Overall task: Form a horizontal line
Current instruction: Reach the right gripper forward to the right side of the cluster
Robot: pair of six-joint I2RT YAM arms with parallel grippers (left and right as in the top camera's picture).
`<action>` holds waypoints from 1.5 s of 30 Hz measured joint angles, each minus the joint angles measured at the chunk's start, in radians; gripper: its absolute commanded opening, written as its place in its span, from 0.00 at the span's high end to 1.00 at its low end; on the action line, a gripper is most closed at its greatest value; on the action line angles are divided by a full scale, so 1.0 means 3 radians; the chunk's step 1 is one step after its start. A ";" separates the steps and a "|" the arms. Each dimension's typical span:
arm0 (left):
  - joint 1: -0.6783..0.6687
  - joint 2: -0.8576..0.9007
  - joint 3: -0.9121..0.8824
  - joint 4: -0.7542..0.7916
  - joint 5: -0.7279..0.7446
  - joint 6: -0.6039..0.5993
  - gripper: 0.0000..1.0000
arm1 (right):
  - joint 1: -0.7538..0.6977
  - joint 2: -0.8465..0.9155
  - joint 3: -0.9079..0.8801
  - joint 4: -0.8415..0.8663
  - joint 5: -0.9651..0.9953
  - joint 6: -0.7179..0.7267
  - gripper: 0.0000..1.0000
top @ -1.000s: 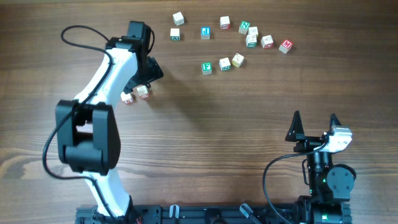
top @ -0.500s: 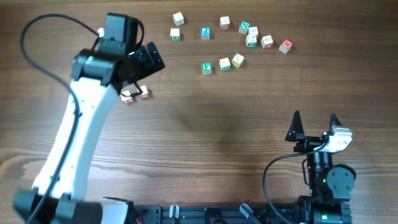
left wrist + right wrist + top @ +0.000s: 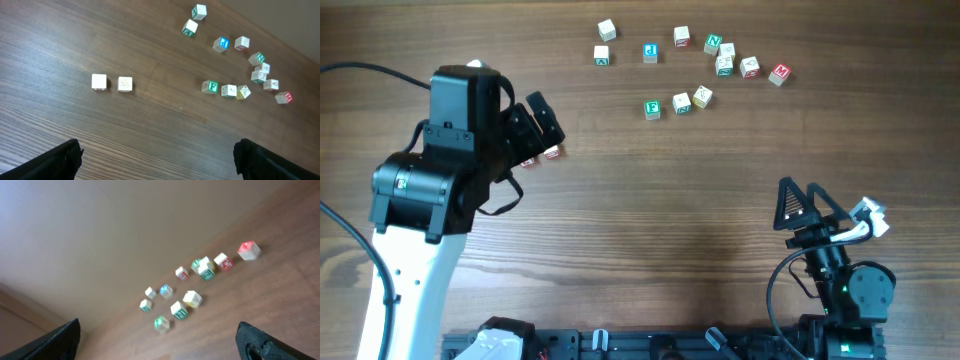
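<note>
Row of two pale blocks, slight gap between, left gripper over it, jaws wide and empty, scattered blocks beyond it, right gripper well apart, jaws wide.

The horizontal line was two small pale wooden cubes sitting flat, side by side, in a nearly level row on the wooden surface. A narrow gap kept them apart, not touching. The left cube showed a reddish mark low on its near side. The right cube bore a faint print on top, and from overhead its side looked red.
</note>
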 measured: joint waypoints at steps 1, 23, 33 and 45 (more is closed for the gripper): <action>0.0000 0.0000 -0.0024 0.0001 0.0000 0.0000 0.00 | 0.0000 0.0186 0.0156 -0.0141 0.0000 -0.0085 0.00; 0.0000 -0.0234 -0.0183 0.0151 -0.0015 0.0052 0.00 | 0.0001 0.3541 0.2331 -0.0785 -0.0937 -0.0698 0.01; 0.0000 -0.0234 -0.0186 0.0165 -0.0028 0.0053 0.00 | 0.0210 0.4437 0.3574 -0.1185 -0.0474 -0.1033 0.00; 0.0000 -0.0234 -0.0188 0.0163 -0.0038 0.0052 0.00 | 0.0735 0.6067 0.5011 -0.1428 0.0148 -0.1245 0.00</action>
